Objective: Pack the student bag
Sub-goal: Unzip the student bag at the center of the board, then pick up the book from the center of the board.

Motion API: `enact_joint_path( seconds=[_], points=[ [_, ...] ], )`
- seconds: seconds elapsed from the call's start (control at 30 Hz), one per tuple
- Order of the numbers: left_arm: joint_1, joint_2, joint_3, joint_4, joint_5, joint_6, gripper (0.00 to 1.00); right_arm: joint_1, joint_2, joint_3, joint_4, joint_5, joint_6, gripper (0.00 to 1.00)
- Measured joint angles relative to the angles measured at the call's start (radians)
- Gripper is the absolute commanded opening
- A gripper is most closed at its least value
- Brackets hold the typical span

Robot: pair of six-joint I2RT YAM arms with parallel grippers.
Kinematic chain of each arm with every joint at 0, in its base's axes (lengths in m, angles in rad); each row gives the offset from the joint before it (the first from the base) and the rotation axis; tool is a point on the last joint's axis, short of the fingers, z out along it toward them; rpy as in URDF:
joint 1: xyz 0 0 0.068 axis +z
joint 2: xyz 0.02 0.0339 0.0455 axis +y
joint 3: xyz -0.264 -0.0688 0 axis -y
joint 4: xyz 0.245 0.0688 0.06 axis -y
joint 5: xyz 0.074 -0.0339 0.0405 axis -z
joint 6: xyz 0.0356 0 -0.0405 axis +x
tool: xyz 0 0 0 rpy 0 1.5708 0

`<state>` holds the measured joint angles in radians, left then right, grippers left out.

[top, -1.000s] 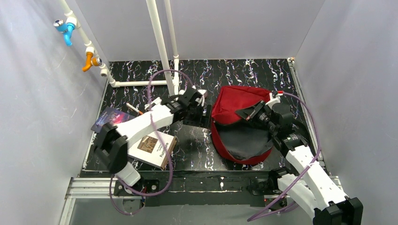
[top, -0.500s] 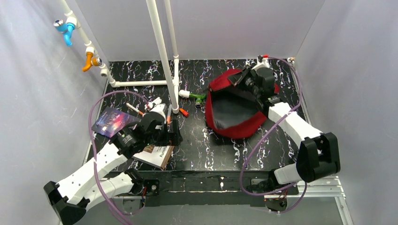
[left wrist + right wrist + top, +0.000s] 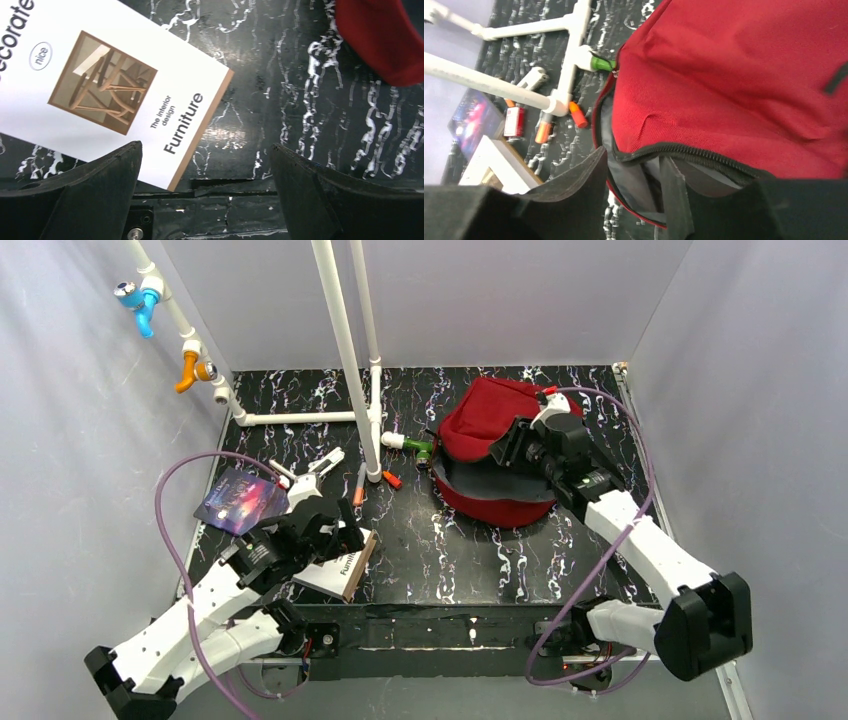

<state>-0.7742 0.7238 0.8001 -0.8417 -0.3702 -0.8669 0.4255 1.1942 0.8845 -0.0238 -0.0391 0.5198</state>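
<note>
Left gripper (image 3: pixel 206 149) drawn back toward near edge, over white paperback furniture book (image 3: pixel 100 85); fingers spread wide, empty. Large dark-red fabric backpack (image 3: pixel 490 405) sits far right on black marbled table (image 3: pixel 470 560). Right gripper (image 3: pixel 634 157) astride its zipper rim, fingers narrowly apart; hold unclear.

- We are looking into a robot lab test cell.
- Plain grey walls (image 3: pixel 80 490) box in a black marbled surface (image 3: pixel 470 560) on three sides.
- Two white arms, the left arm (image 3: pixel 200 610) and the right arm (image 3: pixel 640 540), are bolted to an aluminium rail (image 3: pixel 180 638) at the near edge, and purple cables (image 3: pixel 600 392) loop off them.
- White pipes (image 3: pixel 340 340) with a blue valve (image 3: pixel 138 302) and an orange valve (image 3: pixel 192 370) stand at the back left.
- A bag (image 3: pixel 490 405), two books (image 3: pixel 335 570) and pens (image 3: pixel 358 485) lie on the surface.
</note>
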Motion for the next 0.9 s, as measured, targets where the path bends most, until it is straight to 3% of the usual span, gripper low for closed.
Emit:
enact_joint_path(
  seconds=[0.07, 0.3, 0.47, 0.57, 0.63, 0.8, 0.9],
  points=[
    [0.0, 0.023, 0.0, -0.014, -0.02, -0.017, 0.98, 0.0, -0.035, 0.01, -0.061, 0.033, -0.044, 0.71],
    [0.0, 0.031, -0.001, -0.051, -0.048, -0.068, 0.98, 0.054, -0.055, 0.081, -0.269, 0.013, -0.175, 0.91],
    [0.0, -0.048, -0.028, -0.126, -0.114, -0.167, 0.98, 0.426, -0.114, -0.018, -0.235, -0.008, -0.169, 0.98],
    [0.0, -0.097, -0.048, -0.192, -0.148, -0.246, 0.98, 0.656, -0.045, -0.068, -0.138, -0.014, -0.116, 0.98],
    [0.0, -0.114, -0.056, -0.217, -0.155, -0.277, 0.98, 0.728, 0.038, -0.081, -0.061, -0.018, -0.049, 0.98],
    [0.0, -0.124, -0.056, -0.247, -0.155, -0.316, 0.98, 0.745, 0.328, -0.035, 0.124, -0.013, 0.174, 0.91],
    [0.0, -0.125, -0.051, -0.254, -0.14, -0.314, 0.96, 0.715, 0.436, 0.008, 0.196, -0.04, 0.271, 0.67]
  ],
)
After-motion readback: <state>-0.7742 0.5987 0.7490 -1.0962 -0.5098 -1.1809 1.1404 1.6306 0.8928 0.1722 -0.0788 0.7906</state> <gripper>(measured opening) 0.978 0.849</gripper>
